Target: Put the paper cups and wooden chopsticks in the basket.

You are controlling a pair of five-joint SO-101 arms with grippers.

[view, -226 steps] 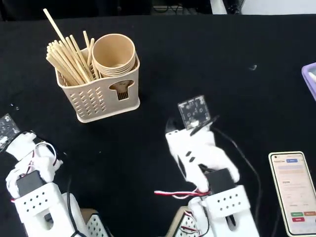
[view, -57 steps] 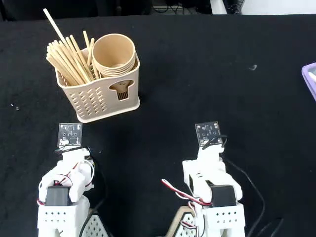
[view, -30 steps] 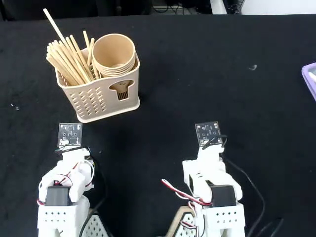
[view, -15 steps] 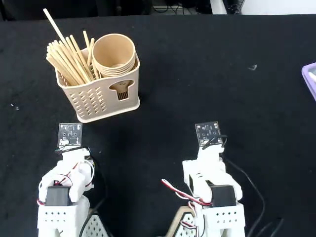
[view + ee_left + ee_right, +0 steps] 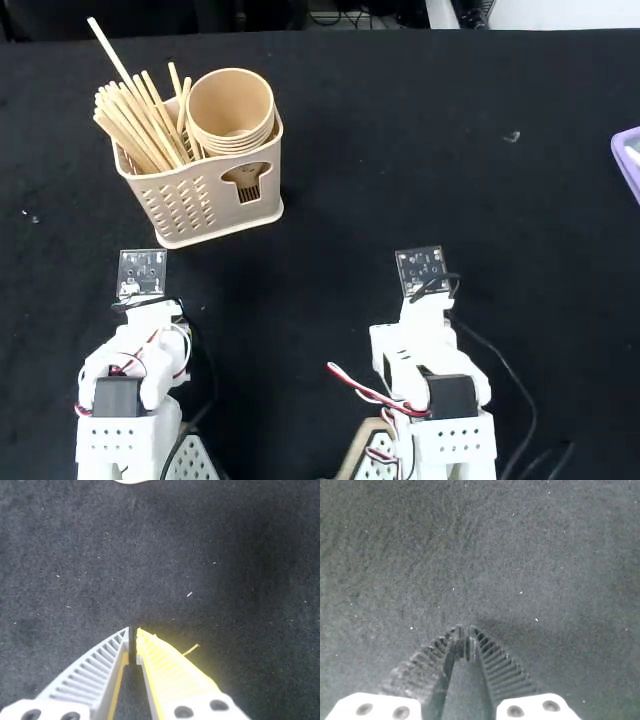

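While both arms are sitting folded at the near edge of the tabletop (image 5: 450,120), the basket (image 5: 205,200) is standing toward the far left corner. It is showing cream plastic walls with rows of slots and a cut-out hole in the side facing the arms. The wooden chopsticks (image 5: 135,120) are leaning in a loose pale bundle in its left part, their tips fanning out above the rim and one poking up well beyond the rest. The paper cups (image 5: 231,105) are sitting nested in a tan stack in its right part, mouth upward, just beside the chopsticks. The left arm (image 5: 130,365) is sitting toward the near left corner, the right arm (image 5: 425,365) around the middle of the near edge. The left jaws, one grey and one yellow, are pressing together at the tips and gripping nothing over the bare tabletop. The right jaws are also meeting tip to tip with nothing between them.
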